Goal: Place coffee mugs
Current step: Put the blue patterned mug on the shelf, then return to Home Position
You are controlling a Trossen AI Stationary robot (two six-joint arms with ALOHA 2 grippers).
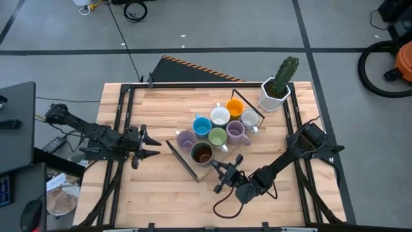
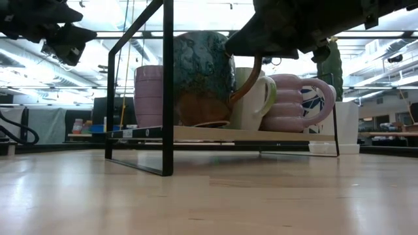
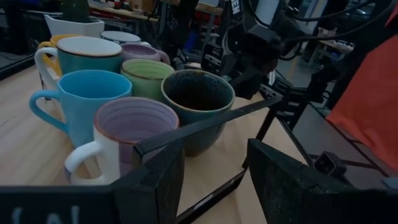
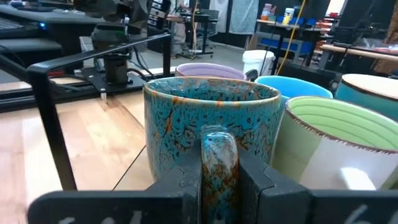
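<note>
Eight mugs (image 1: 219,129) cluster on the rack (image 1: 182,161), all empty where visible. The right gripper (image 1: 222,173) clamps the brown mug's (image 1: 202,153) handle; the left gripper (image 1: 149,145) waits spread open.

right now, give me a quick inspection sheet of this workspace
surface: wooden table, bare around the rack
job's things: mugs grouped on a black wire rack; dark speckled mug at the near corner
clutter: cactus pot at the far right corner
grippers: right claw shut on the dark speckled mug's handle; left claw open, left of the rack
cables: black loop under the right arm
surroundings: grey floor, vacuum far right
</note>
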